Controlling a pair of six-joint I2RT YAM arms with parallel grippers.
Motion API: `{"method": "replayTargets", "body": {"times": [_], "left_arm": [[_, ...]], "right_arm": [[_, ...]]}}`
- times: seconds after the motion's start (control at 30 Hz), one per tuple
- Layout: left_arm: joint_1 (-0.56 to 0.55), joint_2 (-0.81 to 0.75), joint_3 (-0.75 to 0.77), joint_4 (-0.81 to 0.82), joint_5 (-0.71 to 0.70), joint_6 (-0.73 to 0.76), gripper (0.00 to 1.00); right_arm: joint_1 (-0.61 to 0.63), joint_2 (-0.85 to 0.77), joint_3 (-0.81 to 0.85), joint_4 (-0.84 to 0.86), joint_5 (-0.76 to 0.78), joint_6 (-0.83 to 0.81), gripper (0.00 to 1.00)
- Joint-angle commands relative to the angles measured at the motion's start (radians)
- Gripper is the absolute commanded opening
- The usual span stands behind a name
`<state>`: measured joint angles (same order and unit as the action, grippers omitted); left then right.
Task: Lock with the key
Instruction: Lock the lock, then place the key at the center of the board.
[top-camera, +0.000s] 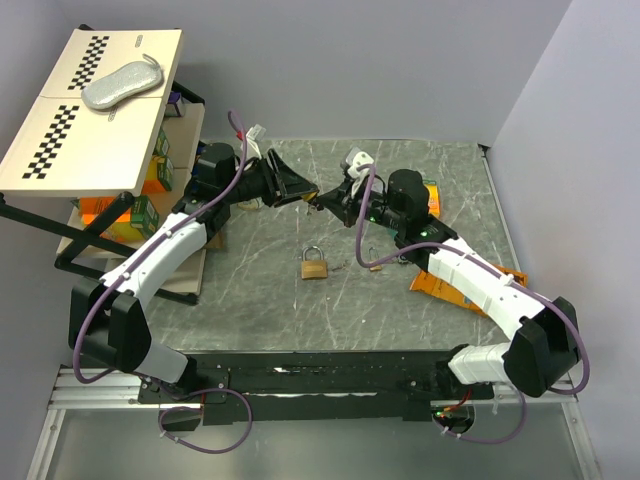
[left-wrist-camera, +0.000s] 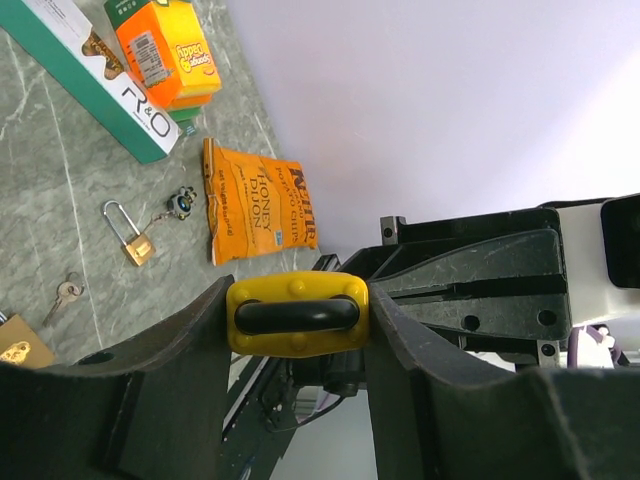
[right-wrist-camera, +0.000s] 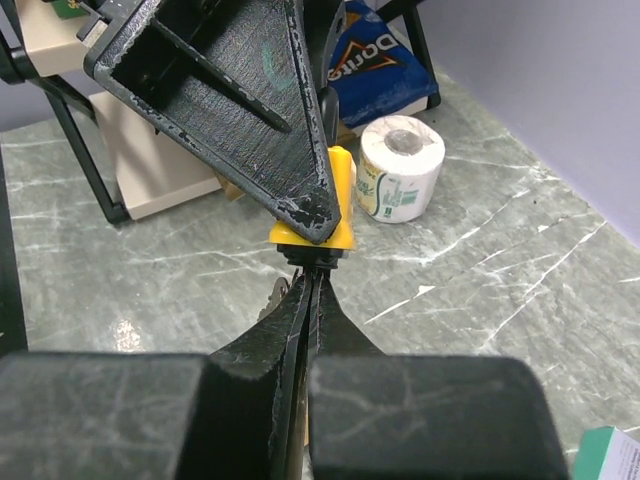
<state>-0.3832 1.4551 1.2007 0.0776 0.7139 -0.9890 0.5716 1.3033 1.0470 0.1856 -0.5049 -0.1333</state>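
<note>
A yellow padlock (left-wrist-camera: 298, 314) is clamped between my left gripper's (left-wrist-camera: 298, 322) jaws and held in the air above the table's far middle. In the right wrist view the padlock (right-wrist-camera: 343, 185) shows just beyond my right gripper (right-wrist-camera: 312, 278). That gripper is pinched shut on a thin key, mostly hidden between the fingers, at the lock's dark underside. In the top view the left gripper (top-camera: 303, 191) and right gripper (top-camera: 336, 200) meet tip to tip.
A brass padlock (top-camera: 314, 266) and loose keys (top-camera: 375, 262) lie on the marble table (top-camera: 260, 300). An orange snack bag (top-camera: 450, 285) lies under the right arm. A toilet roll (right-wrist-camera: 400, 165) and a blue chip bag (right-wrist-camera: 385, 60) sit near the shelf rack (top-camera: 90, 110) at left.
</note>
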Motion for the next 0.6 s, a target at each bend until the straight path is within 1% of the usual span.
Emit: {"method": "replayTargets", "body": {"times": [0.0, 0.13, 0.33, 0.37, 0.43, 0.47, 0.5, 0.53, 0.57], "left_arm": [[0.027, -0.033, 0.036, 0.053, -0.030, -0.025, 0.01], [0.050, -0.024, 0.057, 0.034, -0.088, -0.027, 0.01], [0.079, 0.002, 0.088, 0.010, -0.129, -0.017, 0.01], [0.078, 0.011, 0.115, -0.016, -0.142, 0.028, 0.01], [0.078, 0.014, 0.131, -0.126, -0.154, 0.103, 0.01], [0.073, 0.013, 0.141, -0.172, -0.169, 0.210, 0.01], [0.061, 0.013, 0.146, -0.299, -0.207, 0.270, 0.01], [0.055, 0.014, 0.151, -0.359, -0.232, 0.327, 0.01], [0.046, 0.020, 0.146, -0.425, -0.258, 0.436, 0.01]], "right_arm": [[0.007, -0.067, -0.016, -0.003, 0.019, -0.032, 0.00], [0.011, -0.111, -0.057, -0.023, 0.042, -0.046, 0.00], [0.016, -0.177, -0.110, -0.070, 0.074, -0.051, 0.00], [0.017, -0.185, -0.111, -0.078, 0.078, -0.049, 0.00], [0.016, -0.206, -0.117, -0.103, 0.080, -0.037, 0.00], [0.013, -0.213, -0.119, -0.112, 0.083, -0.034, 0.00], [0.011, -0.226, -0.122, -0.118, 0.085, -0.020, 0.00], [0.008, -0.234, -0.128, -0.129, 0.086, -0.012, 0.00], [0.004, -0.240, -0.131, -0.136, 0.083, -0.006, 0.00]]}}
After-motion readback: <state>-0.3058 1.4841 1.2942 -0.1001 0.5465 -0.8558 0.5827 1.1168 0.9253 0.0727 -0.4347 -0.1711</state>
